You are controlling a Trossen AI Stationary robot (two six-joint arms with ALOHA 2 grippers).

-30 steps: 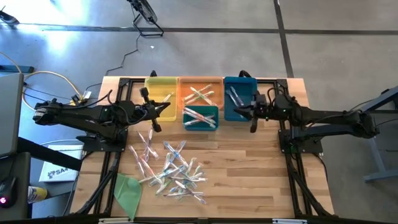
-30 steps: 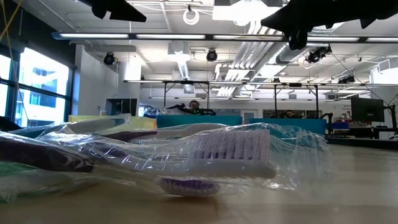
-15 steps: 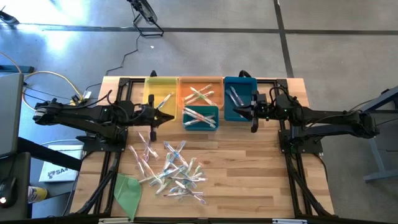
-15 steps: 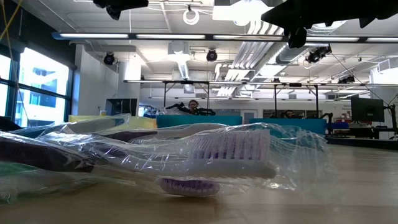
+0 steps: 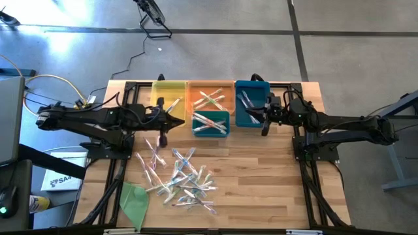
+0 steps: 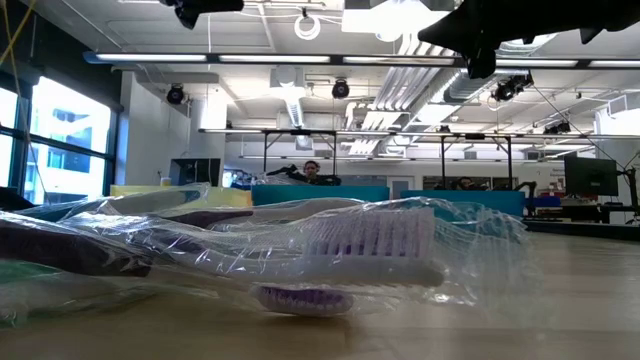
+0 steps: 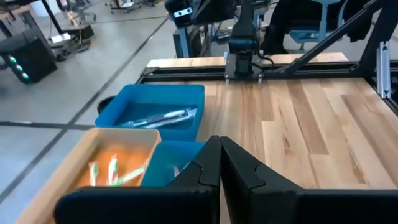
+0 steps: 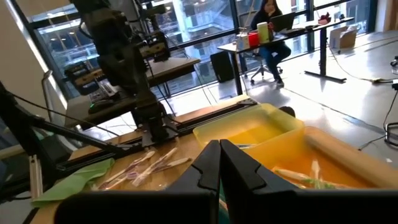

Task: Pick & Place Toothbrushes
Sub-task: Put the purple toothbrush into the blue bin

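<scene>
Several wrapped toothbrushes lie in a loose pile on the wooden table's near half; one fills the low view's foreground. More toothbrushes lie in the orange bin, the small teal bin and the blue bin. My left gripper hovers shut and with nothing in it beside the yellow bin, above the table. My right gripper hovers shut and with nothing in it at the blue bin's near edge. Both show high up in the low view, the left gripper and the right gripper.
The yellow, orange and blue bins stand in a row along the table's far edge, the small teal bin in front of the orange one. A flat green sheet lies at the near left corner. Bare wood stretches to the right of the pile. The arms' black frames flank the table. A person sits far off in the room.
My left gripper has rolled about its own line and moved a little sideways, staying shut beside the yellow bin. The toothbrushes have not moved.
</scene>
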